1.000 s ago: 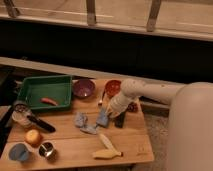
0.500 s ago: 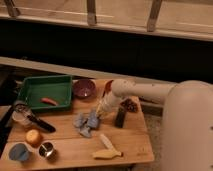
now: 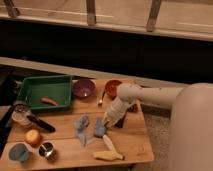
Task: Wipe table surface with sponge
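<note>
Starting far left on the wooden surface [image 3: 134,144]: blue cup [image 3: 18,152] at the front corner, glass jar [image 3: 21,114] behind it w/ a black-handled tool [image 3: 42,124] lying diagonally just beside. Orange fruit [image 3: 33,136] sat between jar and cup; small metal can [image 3: 47,149] just right of the cup. Green tray [image 3: 30,82] took the back-left corner, w/ a red-orange item [image 3: 49,101] inside near its front wall. Purple bowl [image 3: 83,88] stood just right of the tray. Crumpled grey-blue cloth [image 3: 81,124] lay mid-surface. Blue sponge [image 3: 99,129] was held in the gripper just right of the cloth, approx center. Gripper [image 3: 106,120] was at the sponge's upper right edge, clenched on it. Light-handled spoon [image 3: 101,98] lay farther back, next to a red bowl [image 3: 112,89] at the back edge. White object [image 3: 108,143] and yellow banana-like item [image 3: 107,155] sat near the front edge, below the sponge. Dark bottle-like obj [image 3: 120,122] stood just right of the gripper, partly hidden by the arm. White arm [image 3: 150,95] extended in from the right, over the back-right part of the surface.
</note>
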You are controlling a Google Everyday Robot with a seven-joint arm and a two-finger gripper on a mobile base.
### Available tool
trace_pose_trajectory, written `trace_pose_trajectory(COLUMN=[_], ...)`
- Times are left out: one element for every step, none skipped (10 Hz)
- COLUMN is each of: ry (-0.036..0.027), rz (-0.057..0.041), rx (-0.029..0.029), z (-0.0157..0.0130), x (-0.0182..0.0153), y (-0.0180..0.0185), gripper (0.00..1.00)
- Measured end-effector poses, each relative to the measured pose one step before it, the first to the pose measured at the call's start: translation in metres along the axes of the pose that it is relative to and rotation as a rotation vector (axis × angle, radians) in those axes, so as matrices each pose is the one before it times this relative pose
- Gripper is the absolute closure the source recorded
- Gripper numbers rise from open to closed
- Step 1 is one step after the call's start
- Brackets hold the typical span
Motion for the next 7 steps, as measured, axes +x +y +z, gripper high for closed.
trace_pose_trajectory(ry=[-0.03241,-0.02350,-0.01922,-0.01455,-0.01406,-0.00850,-0.00081], rz=[0.03375,0.01551,0.00696,0.00207,-0.00378,-0.00975,-0.01170], rx=[0.00839,0.00435,0.00078,-0.00150,-0.00665,-0.01042,-0.00909], z=[-0.01251,-0.00735,-0.00460,-0.00250,0.00064,0.00385,0.00491], x=[-0.00774,-0.00851,-0.00856,-0.00749,-0.00872,-0.00692,-0.00255], y=[-0.01247,-0.00537,-0.00038,0.00284,0.00946,0.01382,0.01220], gripper=[1.00,1.00,1.00,1.00,1.00,1.00,1.00])
